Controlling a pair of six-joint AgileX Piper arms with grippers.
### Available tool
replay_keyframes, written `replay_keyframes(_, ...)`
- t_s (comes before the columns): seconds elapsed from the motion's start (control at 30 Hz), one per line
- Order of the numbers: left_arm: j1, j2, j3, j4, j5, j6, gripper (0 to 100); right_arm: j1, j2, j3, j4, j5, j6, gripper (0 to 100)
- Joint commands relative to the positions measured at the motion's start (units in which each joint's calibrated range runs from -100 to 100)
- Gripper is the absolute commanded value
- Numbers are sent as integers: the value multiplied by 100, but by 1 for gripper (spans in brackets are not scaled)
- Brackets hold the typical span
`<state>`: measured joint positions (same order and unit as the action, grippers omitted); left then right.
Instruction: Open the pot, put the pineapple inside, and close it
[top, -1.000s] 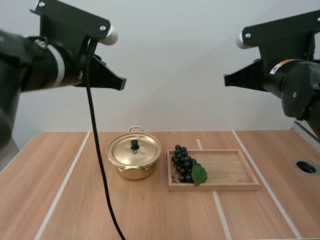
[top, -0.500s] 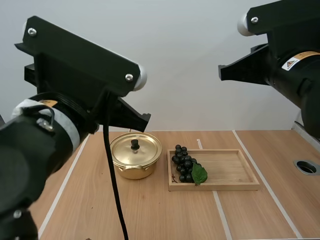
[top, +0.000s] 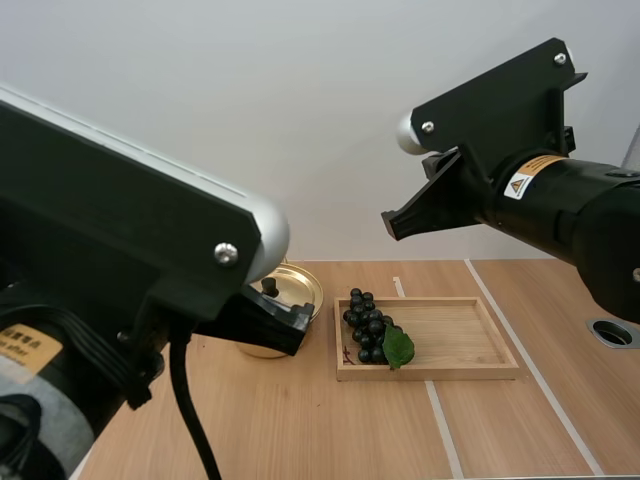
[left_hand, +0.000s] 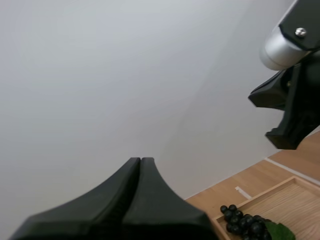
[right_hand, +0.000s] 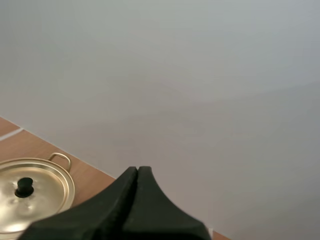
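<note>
**Lidded gold pot beside a tray of grapes, both grippers clenched in the air**

A small gold-coloured pot (top: 298, 284) sits on a wooden table (top: 330, 430), towards its far side and left of centre. Its lid (right_hand: 35, 189) is on and lies flat, with a black knob (right_hand: 24, 186) at the centre. In the right wrist view a looped handle (right_hand: 60, 159) shows on the pot's far rim.

Just to the right of the pot, close but apart from it, lies a shallow wooden tray (top: 470, 342) with its long side running left to right. A bunch of dark grapes (top: 367, 326) rests in the tray's left end, against the rim nearest the pot. One green leaf (top: 398, 348) lies at the front of the bunch.

The left gripper (top: 296, 322) is raised off the table and close to the overhead camera. Seen from there, the left arm's large black body covers most of the pot, leaving only the right part of the lid and the knob in sight. The two fingers are pressed together into one dark wedge with nothing between them, as the left wrist view shows.

The right gripper (top: 390, 224) is held well above the table, over the tray, with its tip pointing left. Its fingers are also clenched together on nothing, forming a single wedge in the right wrist view, with the pot on the table beyond them.

White lines run across the tabletop from front to back. A round dark opening (top: 612, 334) is set into the table near its right edge.
</note>
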<state>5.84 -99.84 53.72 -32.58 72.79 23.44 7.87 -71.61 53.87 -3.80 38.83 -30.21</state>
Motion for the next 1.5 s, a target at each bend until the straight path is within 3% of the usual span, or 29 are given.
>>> replay_keyframes(0.0, -52, -16, 138, 330, -212, -164, 0, -30, -44, 10, -285, 109, -42, 0)
replay_keyframes(0.07, -73, -16, 369, 317, -570, -164, 0, -97, -44, 10, -285, 212, -155, 0)
replay_keyframes(0.23, -628, -16, 1386, 957, -2581, -530, 0, -443, -44, 10, 199, 397, -294, 0)
replay_keyframes(0.37, -923, -16, 2383, 2241, -4181, -1314, 0, -1073, -176, 10, 1514, 448, -410, 0)
replay_keyframes(0.5, -1063, -16, 3184, 3132, -4509, -1844, 0, -1428, -830, 10, 3284, -44, -1372, 0)
replay_keyframes(0.6, -1071, -16, 3533, 3258, -4492, -2106, 0, -1447, -1291, 63, 3801, 234, -1438, 0)
replay_keyframes(0.7, -946, -16, 3559, 3258, -4472, -2852, 0, -1408, -1335, 517, 3708, 284, -1615, 0)
replay_keyframes(0.93, -692, -16, 3624, 3063, -3662, -3089, 0, -897, -2062, 2734, 2509, -3106, -1705, 0)
replay_keyframes(1.13, -685, -16, 4177, 3065, -3746, -3042, 0, -855, -2839, 4231, 2917, -4361, -1705, 0)
replay_keyframes(1.23, -685, -16, 4578, 3065, -4046, -3042, 0, -847, -2839, 4613, 3486, -4317, -1705, 0)
replay_keyframes(1.4, -697, -16, 4628, 3065, -4238, -3042, 0, -866, -2839, 4613, 2994, -1791, -1705, 0)
replay_keyframes(1.47, -720, -16, 4628, 3065, -4238, -3042, 0, -891, -2839, 4613, 2994, -1279, -1705, 0)
